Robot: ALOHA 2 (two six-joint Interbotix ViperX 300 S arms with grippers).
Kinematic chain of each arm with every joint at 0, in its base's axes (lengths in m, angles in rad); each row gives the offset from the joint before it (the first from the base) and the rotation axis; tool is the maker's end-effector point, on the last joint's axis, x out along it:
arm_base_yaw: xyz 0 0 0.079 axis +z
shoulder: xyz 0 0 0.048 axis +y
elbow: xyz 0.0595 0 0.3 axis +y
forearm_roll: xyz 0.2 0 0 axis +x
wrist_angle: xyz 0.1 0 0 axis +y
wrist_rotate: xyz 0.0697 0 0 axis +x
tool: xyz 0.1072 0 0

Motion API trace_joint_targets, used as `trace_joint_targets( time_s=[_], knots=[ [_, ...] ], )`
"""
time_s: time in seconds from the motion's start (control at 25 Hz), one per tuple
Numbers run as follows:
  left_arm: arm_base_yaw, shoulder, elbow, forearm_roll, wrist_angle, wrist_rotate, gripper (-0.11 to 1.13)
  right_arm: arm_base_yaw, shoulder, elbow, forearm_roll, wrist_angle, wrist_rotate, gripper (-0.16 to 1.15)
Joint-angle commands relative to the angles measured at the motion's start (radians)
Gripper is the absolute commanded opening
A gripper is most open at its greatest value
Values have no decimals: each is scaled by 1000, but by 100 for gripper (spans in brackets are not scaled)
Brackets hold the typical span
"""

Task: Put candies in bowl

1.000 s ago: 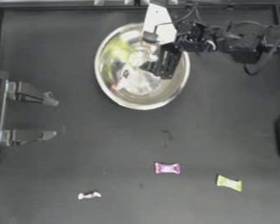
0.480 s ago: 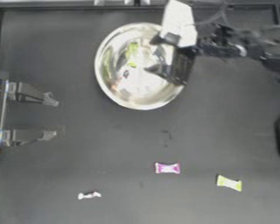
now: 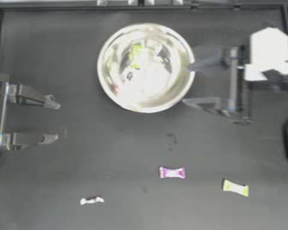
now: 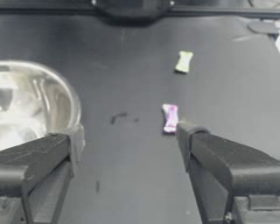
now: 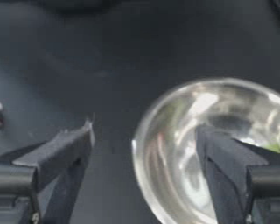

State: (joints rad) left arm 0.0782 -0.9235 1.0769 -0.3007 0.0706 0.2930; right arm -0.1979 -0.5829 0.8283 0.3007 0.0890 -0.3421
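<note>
The shiny silver bowl (image 3: 119, 92) stands at the table's back centre, with a yellow-green candy (image 3: 136, 49) lying inside it. Three more candies lie on the table near the front: a pink one (image 3: 172, 172), a yellow-green one (image 3: 235, 188) and a white one (image 3: 91, 200). My right gripper (image 3: 191, 85) is open just off the bowl's right rim, empty. In the right wrist view the bowl (image 5: 166, 131) sits on the right, partly behind the right finger. My left gripper (image 3: 54, 120) rests open at the left edge. Its wrist view shows the pink candy (image 4: 169, 117) and the yellow-green one (image 4: 183, 61).
The right arm's white wrist block (image 3: 267, 54) is at the back right. The table frame (image 3: 140, 3) runs along the far edge. Dark bare tabletop lies between the bowl and the loose candies.
My right gripper has drawn back to the right, from above the bowl's inside to just outside its right rim. The left arm and the three front candies have not moved.
</note>
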Motion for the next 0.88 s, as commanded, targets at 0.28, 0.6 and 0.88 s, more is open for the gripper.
trace_joint_targets(
  time_s=[0.28,0.6,0.88],
  knots=[
    [-3,-15,-21,0,18,2,96,143,-305,181,9,-109,2,98],
    [-6,8,-80,-2,118,-3,96,173,-420,258,18,-121,26,98],
    [-26,137,-193,23,295,-74,96,173,-420,262,28,-121,28,98]
  ],
)
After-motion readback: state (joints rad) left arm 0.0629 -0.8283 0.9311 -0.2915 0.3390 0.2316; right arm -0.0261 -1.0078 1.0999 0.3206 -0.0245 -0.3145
